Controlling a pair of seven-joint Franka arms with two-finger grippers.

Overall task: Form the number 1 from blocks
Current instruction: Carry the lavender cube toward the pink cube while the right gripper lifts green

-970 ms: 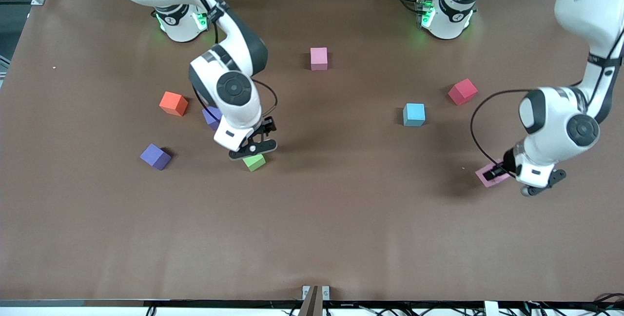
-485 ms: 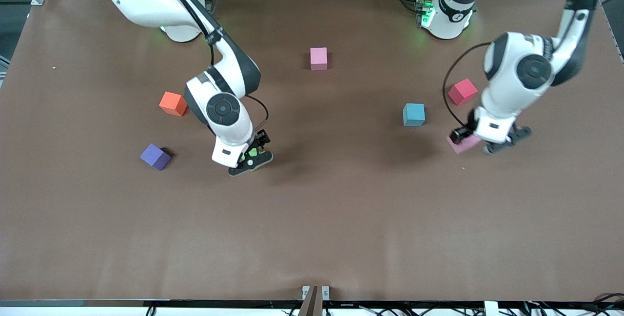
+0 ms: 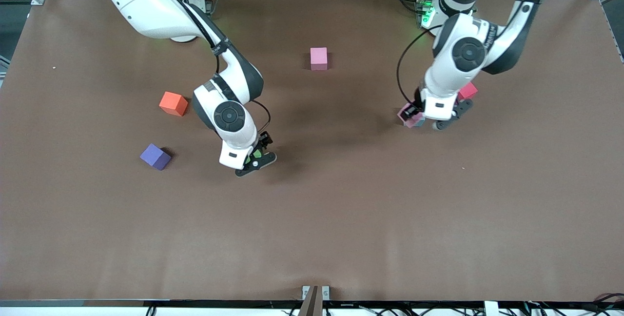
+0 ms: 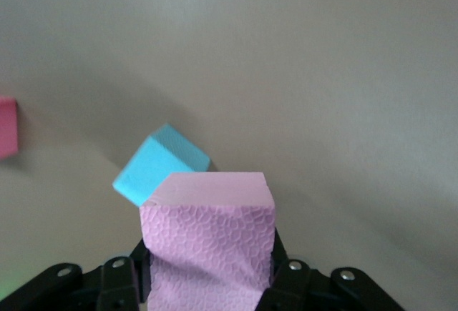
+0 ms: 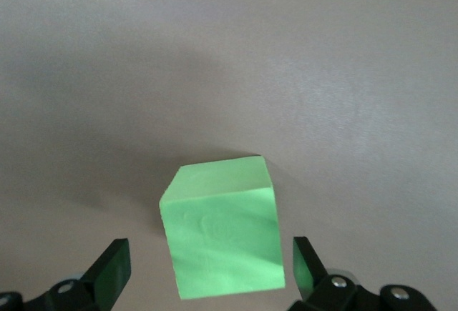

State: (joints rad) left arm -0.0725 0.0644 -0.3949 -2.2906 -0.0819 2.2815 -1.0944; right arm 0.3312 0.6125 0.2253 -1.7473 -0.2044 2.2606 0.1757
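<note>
Left gripper (image 3: 420, 120), now over light blue block (image 3: 419, 122), clutching one of two pink blocks (image 3: 408, 114).

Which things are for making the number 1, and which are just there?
For the job: green block, carried pink block, blue block, red block, other pink block, orange block, purple block.
Just there: white speck.
</note>
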